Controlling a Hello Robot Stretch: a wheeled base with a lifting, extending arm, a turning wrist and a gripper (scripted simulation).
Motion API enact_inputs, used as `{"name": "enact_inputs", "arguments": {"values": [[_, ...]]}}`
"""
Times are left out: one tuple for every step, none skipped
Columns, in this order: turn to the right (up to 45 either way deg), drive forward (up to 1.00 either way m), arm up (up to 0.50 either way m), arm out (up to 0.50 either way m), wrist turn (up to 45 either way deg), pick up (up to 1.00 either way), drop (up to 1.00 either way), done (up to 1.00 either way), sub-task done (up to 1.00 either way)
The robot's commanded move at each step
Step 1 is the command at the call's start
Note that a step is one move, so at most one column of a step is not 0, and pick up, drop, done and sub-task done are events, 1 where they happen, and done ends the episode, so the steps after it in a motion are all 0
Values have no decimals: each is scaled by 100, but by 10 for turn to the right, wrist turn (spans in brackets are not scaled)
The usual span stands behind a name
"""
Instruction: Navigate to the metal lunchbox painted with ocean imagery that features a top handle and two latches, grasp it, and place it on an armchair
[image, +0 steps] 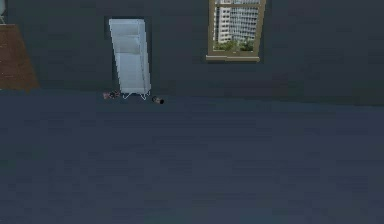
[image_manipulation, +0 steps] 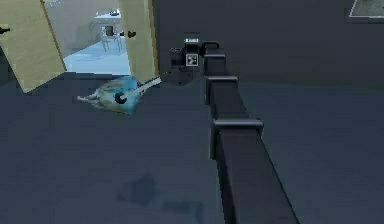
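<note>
A blue-and-white box-like thing with sea colours, the lunchbox (image_manipulation: 112, 98), hangs at the far end of my gripper (image_manipulation: 140, 88), clear of the dark floor, so the gripper holds it. The dark arm (image_manipulation: 235, 130) rises from the arm side view's bottom edge. Its two white marker squares (image_manipulation: 190, 52) stand on the gripper's body. The lunchbox's handle and latches are too small to make out.
In the arm side view a tan door (image_manipulation: 30, 45) stands open onto a bright room (image_manipulation: 100, 35). The forward view has a dark wall with a white upright panel (image: 130, 55), a window (image: 237, 28), a brown thing (image: 14, 58) at the left edge and bare dark floor (image: 200, 160).
</note>
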Motion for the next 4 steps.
{"name": "enact_inputs", "arguments": {"values": [[0,0,0,0,-450,0,0,0,0],[0,0,0,0,-240,0,0,0,0],[0,0,0,-42,0,0,0,0,0],[360,0,0,0,0,0,0,0,0]]}}
